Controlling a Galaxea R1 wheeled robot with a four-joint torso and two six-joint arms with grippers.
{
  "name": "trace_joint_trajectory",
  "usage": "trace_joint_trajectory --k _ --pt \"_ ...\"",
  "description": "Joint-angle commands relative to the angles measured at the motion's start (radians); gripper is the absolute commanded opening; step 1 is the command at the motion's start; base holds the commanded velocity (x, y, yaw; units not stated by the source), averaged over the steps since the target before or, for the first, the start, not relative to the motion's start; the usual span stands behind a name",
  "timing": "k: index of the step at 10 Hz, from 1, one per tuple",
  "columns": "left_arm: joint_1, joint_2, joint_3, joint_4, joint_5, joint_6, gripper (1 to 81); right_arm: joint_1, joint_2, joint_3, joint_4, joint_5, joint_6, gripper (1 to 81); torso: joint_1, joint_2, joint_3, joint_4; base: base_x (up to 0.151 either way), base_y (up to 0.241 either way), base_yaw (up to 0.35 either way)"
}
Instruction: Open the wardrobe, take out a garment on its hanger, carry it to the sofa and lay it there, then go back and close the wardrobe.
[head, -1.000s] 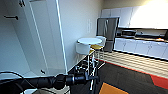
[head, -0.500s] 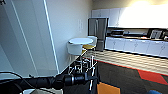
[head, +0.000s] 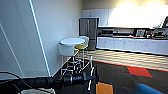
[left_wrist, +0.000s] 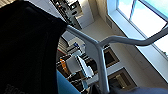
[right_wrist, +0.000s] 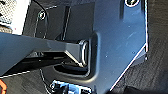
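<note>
Left claw (head: 90, 75) (gripping), one hanger (left_wrist: 100, 50), one garment (left_wrist: 27, 47)

Floor (head: 117, 72): dark carpet with a red patch (head: 139, 71), pale wood-look planks (head: 125, 57) toward the kitchen. Round white high desk (head: 72, 41) stands on it by the wall, white stool (head: 67, 50) and yellow-seat stool (head: 80, 47) just beside it.

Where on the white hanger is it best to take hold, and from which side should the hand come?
Probably the hanger by its bare straight stem, where its two sloping arms meet: it is thin and free of cloth. Come from the side away from the black garment, which covers one arm, so no fabric gets caught.
</note>
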Motion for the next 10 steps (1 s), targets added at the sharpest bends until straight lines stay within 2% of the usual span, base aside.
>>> trace_joint_trajectory --k 1,10 --pt "-0.149 -0.024 0.048 0.025 -0.046 0.010 1.0 0.030 -0.004 -0.005 -0.006 -0.053 0.000 81.1 0.000 0.000 0.000 0.000 0.000 0.000 -0.258" --pt "-0.146 -0.024 0.054 0.039 -0.044 0.010 1.0 0.032 0.000 -0.008 -0.007 -0.053 0.000 81.1 0.000 0.000 0.000 0.000 0.000 0.000 -0.258"
